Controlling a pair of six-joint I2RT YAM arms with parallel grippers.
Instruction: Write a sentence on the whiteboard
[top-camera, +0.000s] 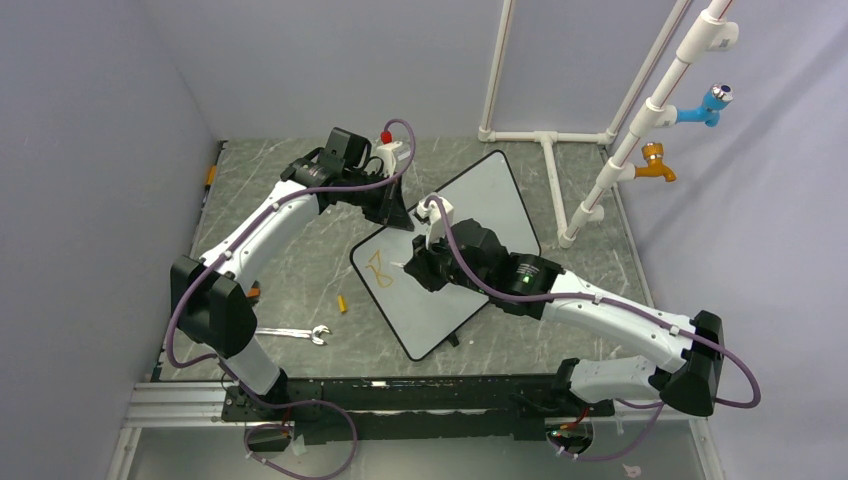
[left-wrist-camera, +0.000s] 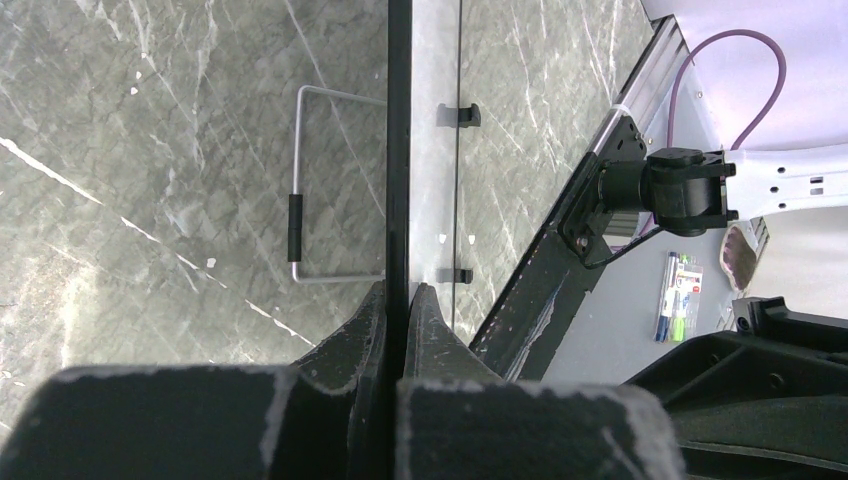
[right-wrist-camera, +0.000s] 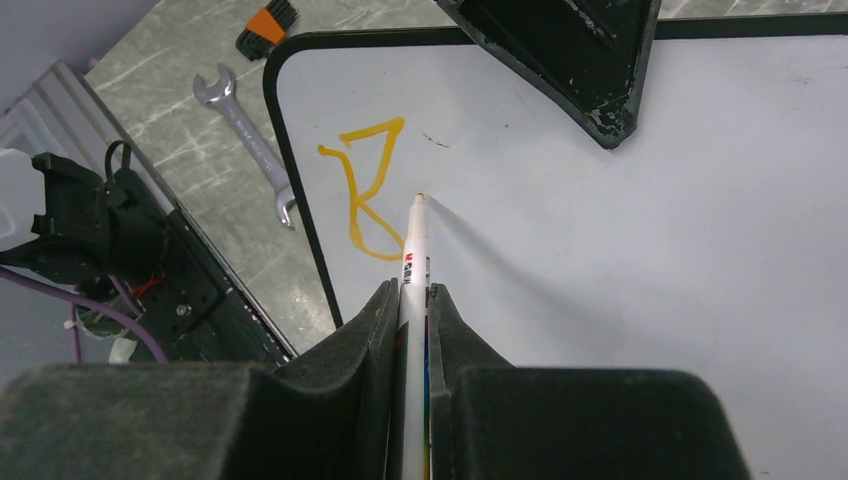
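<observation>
Top view looks down from high above the near side, whole table (top-camera: 300, 265) in frame. Wrist views sit close behind the left gripper (left-wrist-camera: 400, 290) and right gripper (right-wrist-camera: 410, 288); all three catch the whiteboard (top-camera: 490, 190).

Robotics lab — partition walls (top-camera: 90, 120), PVC pipe rig (top-camera: 547, 137), marbled bench (top-camera: 310, 270)

A wrench (top-camera: 290, 333) lies near a small yellow cylinder (top-camera: 342, 303) (both on the marbled table (top-camera: 250, 165))

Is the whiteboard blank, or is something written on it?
Written on, but only just: one orange letter B sits near a corner of the whiteboard. The rest of the board in view is blank.
</observation>
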